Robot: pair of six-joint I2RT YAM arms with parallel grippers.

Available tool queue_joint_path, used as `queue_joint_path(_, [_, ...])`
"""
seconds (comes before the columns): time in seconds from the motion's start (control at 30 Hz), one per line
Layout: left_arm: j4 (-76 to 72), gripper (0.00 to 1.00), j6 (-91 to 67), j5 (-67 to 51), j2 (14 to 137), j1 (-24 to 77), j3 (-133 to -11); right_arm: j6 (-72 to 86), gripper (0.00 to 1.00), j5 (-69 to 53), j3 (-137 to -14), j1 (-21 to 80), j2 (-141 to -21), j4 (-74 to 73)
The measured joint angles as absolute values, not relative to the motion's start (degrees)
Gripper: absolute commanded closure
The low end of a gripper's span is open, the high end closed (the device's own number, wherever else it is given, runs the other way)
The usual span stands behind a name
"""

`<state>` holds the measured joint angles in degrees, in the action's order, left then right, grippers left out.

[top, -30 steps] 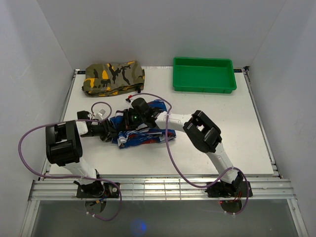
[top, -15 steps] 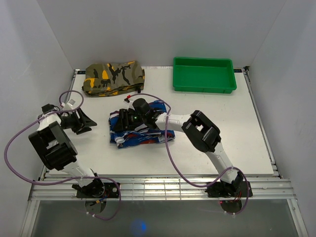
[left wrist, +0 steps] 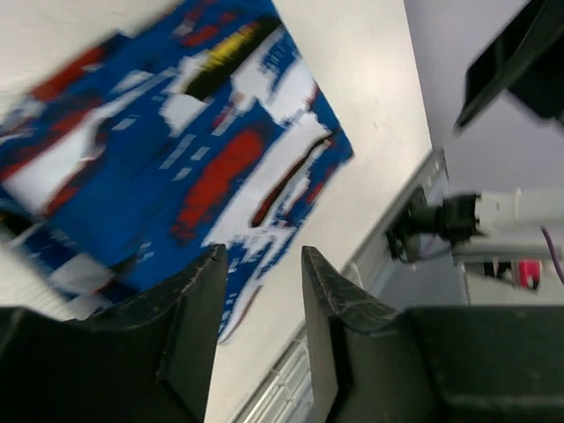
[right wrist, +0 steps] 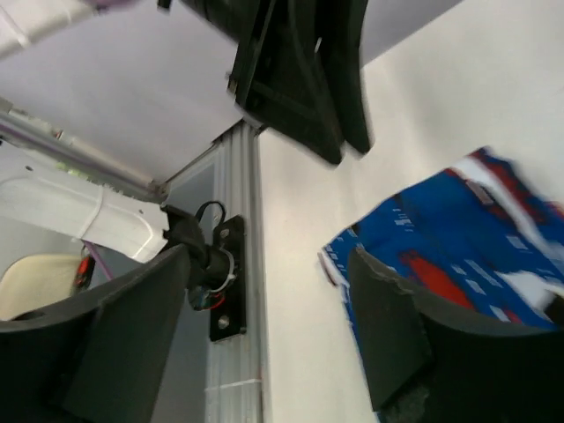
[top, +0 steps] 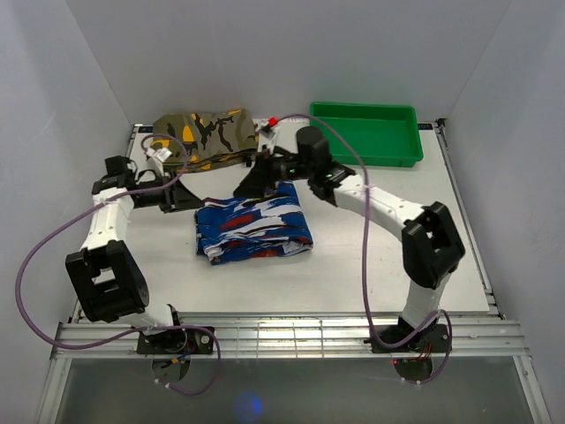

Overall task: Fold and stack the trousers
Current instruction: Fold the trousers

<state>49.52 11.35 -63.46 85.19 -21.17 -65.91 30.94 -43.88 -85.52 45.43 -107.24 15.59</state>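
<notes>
Left gripper point(left wrist: 260, 256) and right gripper point(right wrist: 269, 256) are both hanging open (nothing pinched); I'm thinking grabbing just the top layer is going to unfold the trousers point(top: 252, 228).

trousers point(top: 253, 227): 1 (folded, blue print) | camouflage garment point(top: 201, 137): 1 | green tray point(top: 371, 132): 1

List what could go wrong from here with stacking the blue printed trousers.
1. The folded royal-blue printed fabric trousers lie loose, layers uneven at their near-left corner; a one-sided lift might undo the fold.
2. The open left gripper and open right gripper sit close together beside the olive camouflage folded garment; they could collide or knock it.
</notes>
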Motion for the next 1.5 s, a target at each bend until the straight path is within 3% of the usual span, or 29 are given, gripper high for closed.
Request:
queue_joint_path(0.17, [48.2,0.61,9.4,-64.6,87.3,-9.3,-64.1,29.5,0.41,-49.2,-75.1,34.1,-100.3,17.6])
queue_joint_path(0.33, [51.0,0.69,10.0,-61.6,99.7,-9.5,-62.4,35.0,0.41,-51.9,-59.7,34.7,-104.8,24.3])
queue_joint_path(0.57, [56.0,0.62,10.0,-61.8,118.7,-19.1,-62.2,39.7,0.33,-54.7,-52.6,38.3,-113.7,29.3])
queue_joint_path(0.87, [58.7,0.52,9.0,-61.5,121.9,-19.9,-68.8,41.5,0.25,-57.0,-56.7,38.5,-118.1,32.4])
queue_joint_path(1.13, [65.6,0.48,25.2,-61.7,119.5,-20.0,-82.4,38.3,0.19,-53.0,-59.5,38.6,-113.6,25.0])
queue_joint_path(1.33, [73.4,0.48,36.2,-63.8,109.8,-18.5,-80.0,35.5,0.18,-51.4,-61.4,37.8,-104.1,22.3])
queue_joint_path(1.5, [75.7,0.5,39.4,-66.4,107.1,-12.8,-73.2,34.4,0.2,-51.3,-63.3,37.1,-104.3,22.7])
